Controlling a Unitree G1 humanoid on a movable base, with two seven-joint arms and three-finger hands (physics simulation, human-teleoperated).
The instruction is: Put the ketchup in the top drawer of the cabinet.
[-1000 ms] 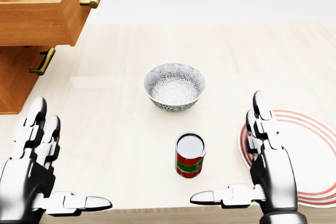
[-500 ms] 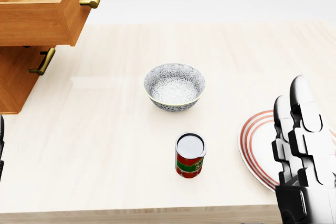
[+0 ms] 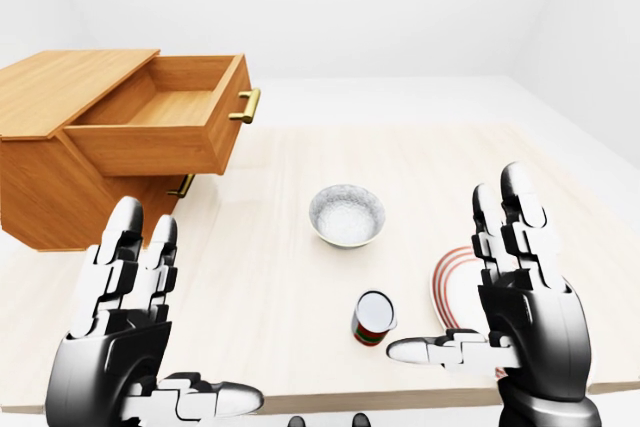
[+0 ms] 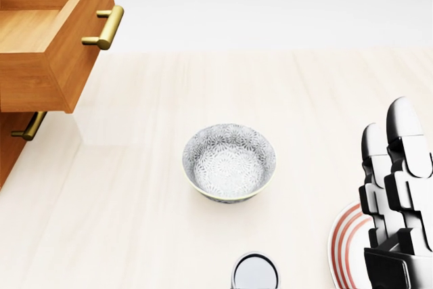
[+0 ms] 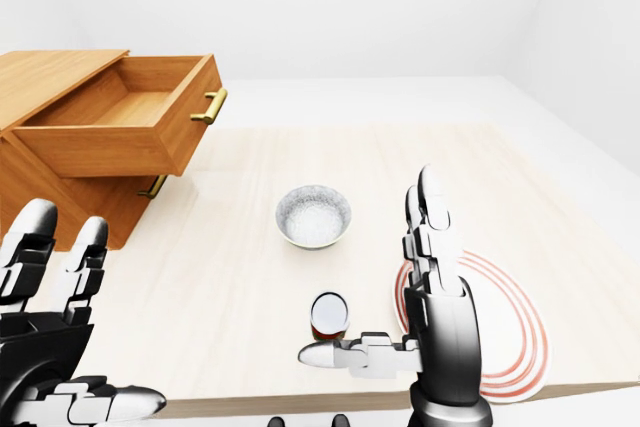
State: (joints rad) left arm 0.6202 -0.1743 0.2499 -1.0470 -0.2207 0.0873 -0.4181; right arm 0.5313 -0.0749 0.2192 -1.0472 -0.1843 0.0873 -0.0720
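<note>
— Your right hand (image 3: pixel 520 292) is up and released, fingers straight, thumb pointing in toward the can, grasping nothing. Left hand (image 3: pixel 125 332)?

— Same story: spread wide, thumb out, empty, low at the left of the left-eye view.

— And the ketchup?

— You've got a red can with a pale lid (image 3: pixel 373 318) standing upright on the table (image 3: pixel 300 247), between your two hands, apart from both. Whether that's the ketchup, I can't tell.

— Around it?

— Patterned bowl (image 4: pixel 229 162) above it, striped plate (image 5: pixel 500 337) to its right, partly behind your right hand. The cabinet (image 3: pixel 60 162) sits top left, its top drawer (image 3: pixel 165 127) pulled open.
</note>
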